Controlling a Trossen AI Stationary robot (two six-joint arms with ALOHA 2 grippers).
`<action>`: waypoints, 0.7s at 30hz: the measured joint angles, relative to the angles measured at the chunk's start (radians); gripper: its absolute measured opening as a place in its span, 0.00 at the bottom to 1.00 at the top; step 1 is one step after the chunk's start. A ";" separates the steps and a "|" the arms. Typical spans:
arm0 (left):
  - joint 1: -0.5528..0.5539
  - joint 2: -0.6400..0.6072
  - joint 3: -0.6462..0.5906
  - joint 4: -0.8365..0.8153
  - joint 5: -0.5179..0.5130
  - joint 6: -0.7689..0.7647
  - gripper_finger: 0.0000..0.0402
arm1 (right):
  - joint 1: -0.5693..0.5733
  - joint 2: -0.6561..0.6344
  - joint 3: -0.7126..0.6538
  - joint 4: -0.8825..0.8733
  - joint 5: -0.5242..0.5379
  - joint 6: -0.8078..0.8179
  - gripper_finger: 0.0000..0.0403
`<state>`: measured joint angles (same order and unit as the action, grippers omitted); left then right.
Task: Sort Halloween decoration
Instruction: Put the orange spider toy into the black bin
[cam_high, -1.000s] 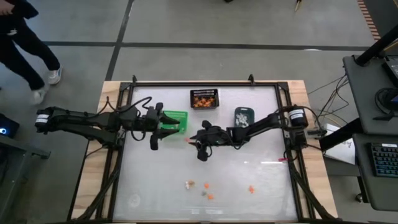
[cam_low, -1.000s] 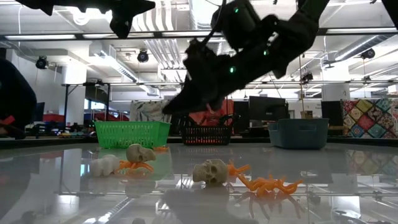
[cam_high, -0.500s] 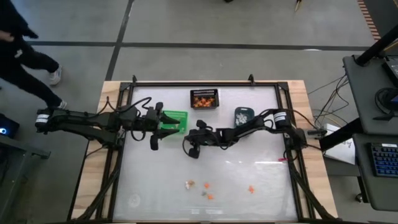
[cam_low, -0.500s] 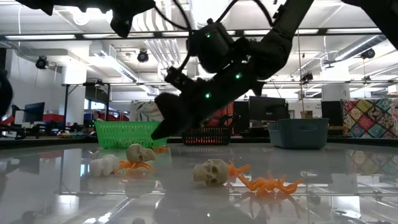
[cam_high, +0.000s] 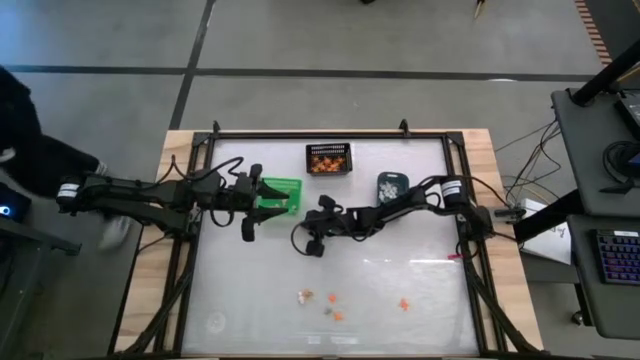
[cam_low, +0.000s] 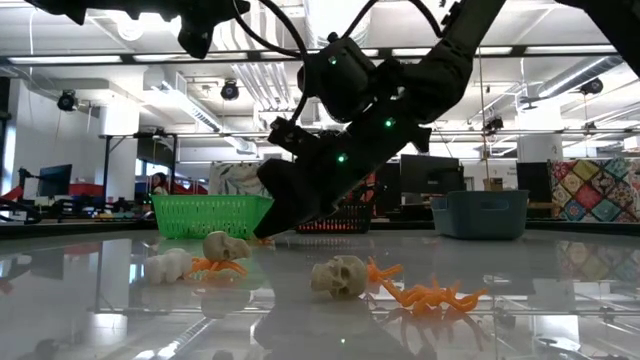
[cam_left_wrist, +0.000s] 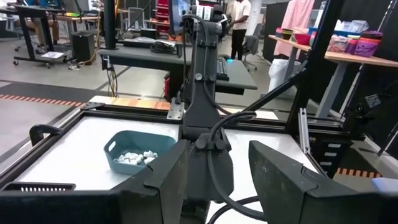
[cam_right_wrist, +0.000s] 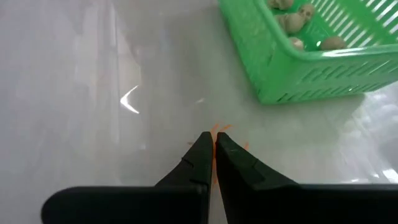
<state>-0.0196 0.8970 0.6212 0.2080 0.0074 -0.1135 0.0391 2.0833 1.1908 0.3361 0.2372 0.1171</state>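
Pinching its fingers nearly together over a tiny orange trinket (cam_right_wrist: 217, 129) just beside the green bin (cam_right_wrist: 311, 68), the right gripper (cam_right_wrist: 214, 144) meets something light, stiff, probably slippery—best nipped mid-body—while the left gripper (cam_left_wrist: 239, 168) waits open.

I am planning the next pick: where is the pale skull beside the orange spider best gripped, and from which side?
Probably the rounded crown of the skull, from straight above, fingers closing across its sides: it lies low on the table, and the orange spider crowds it at table level.
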 joint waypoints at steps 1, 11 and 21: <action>0.000 0.000 0.000 -0.002 0.000 0.000 0.38 | 0.004 -0.003 0.000 -0.011 0.000 0.003 0.03; -0.001 0.058 -0.002 -0.033 0.001 -0.003 0.38 | 0.063 -0.142 -0.004 -0.239 -0.012 0.003 0.03; -0.051 0.194 -0.002 -0.060 0.000 0.016 0.38 | 0.115 -0.347 -0.099 -0.376 -0.012 -0.006 0.03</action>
<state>-0.0710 1.0909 0.6189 0.1479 0.0072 -0.0972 0.1542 1.7364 1.0921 -0.0394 0.2257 0.1112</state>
